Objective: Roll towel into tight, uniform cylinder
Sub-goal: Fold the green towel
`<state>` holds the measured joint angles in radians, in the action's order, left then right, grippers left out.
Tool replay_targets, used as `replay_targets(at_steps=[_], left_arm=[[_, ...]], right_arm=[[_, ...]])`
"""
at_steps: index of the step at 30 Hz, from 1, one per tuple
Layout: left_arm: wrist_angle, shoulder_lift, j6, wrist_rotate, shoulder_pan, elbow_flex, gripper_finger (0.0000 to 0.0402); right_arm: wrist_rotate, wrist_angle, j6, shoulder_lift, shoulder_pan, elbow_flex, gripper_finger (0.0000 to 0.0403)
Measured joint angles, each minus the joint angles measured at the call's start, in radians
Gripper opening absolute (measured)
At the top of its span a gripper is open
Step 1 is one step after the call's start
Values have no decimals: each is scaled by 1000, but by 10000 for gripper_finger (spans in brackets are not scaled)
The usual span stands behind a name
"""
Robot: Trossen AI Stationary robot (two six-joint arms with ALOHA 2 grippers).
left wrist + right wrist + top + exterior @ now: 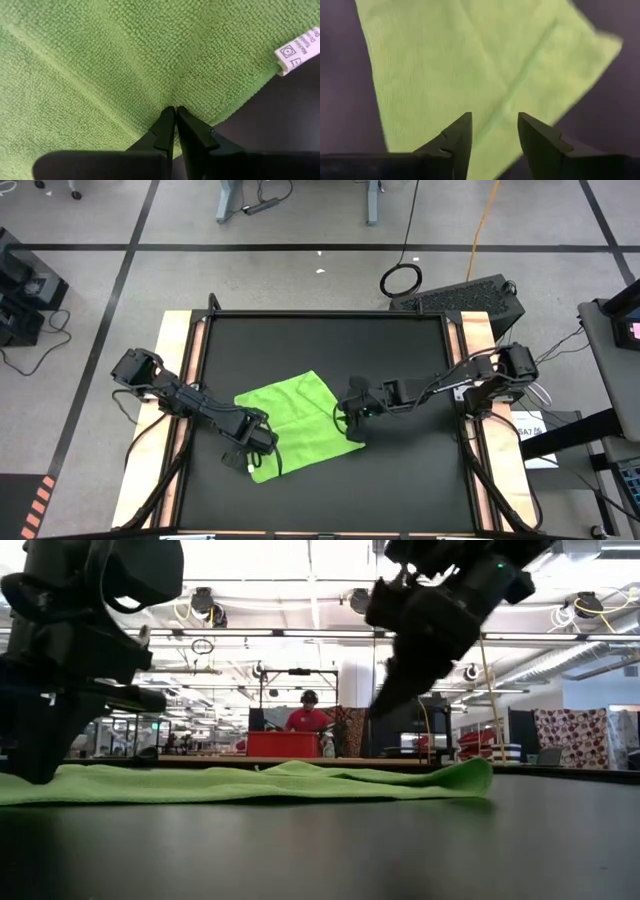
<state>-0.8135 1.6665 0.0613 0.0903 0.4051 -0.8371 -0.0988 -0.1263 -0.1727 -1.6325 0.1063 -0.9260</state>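
The towel (295, 420) lies spread flat on the black table (400, 470), not yet rolled at all, its corners pointing roughly toward the table's edges so that it sits as a diamond in the high view. A small white tag (296, 50) hangs off one edge.

The left gripper (258, 442) is down at the towel's near-left edge, fingers pinched nearly together; in the left wrist view the two tips (172, 122) meet right at the cloth's surface just inside the hem, and they appear to nip a little of the fabric, though how much is caught cannot be told. The right gripper (352, 418) hovers at the towel's right-hand corner with its jaws standing apart and nothing between them; the right wrist view looks past the open fingers (492, 135) onto bare green cloth with a faint crease running diagonally across it, and the low view shows that gripper raised clear of the towel.

The coming move seems to turn on this: both grippers sit along the towel's near side, one at each end of it, with the body of the cloth stretching away toward the far side of the table. A roll started from that side would have its long axis running left to right between the two grippers, so the right one probably needs to drop and close on its corner first.
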Motion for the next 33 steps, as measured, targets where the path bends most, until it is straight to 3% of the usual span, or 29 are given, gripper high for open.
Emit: replay_targets(at_steps=[7, 12, 33], left_arm=[[-9, 3, 34, -37, 3, -20, 33], [-9, 3, 33, -39, 3, -22, 33], [-47, 3, 23, -69, 1, -23, 33]], right_arm=[[72, 197, 122, -100, -76, 0, 193], [93, 220, 167, -170, -105, 0, 192], [123, 138, 194, -204, -144, 0, 70]])
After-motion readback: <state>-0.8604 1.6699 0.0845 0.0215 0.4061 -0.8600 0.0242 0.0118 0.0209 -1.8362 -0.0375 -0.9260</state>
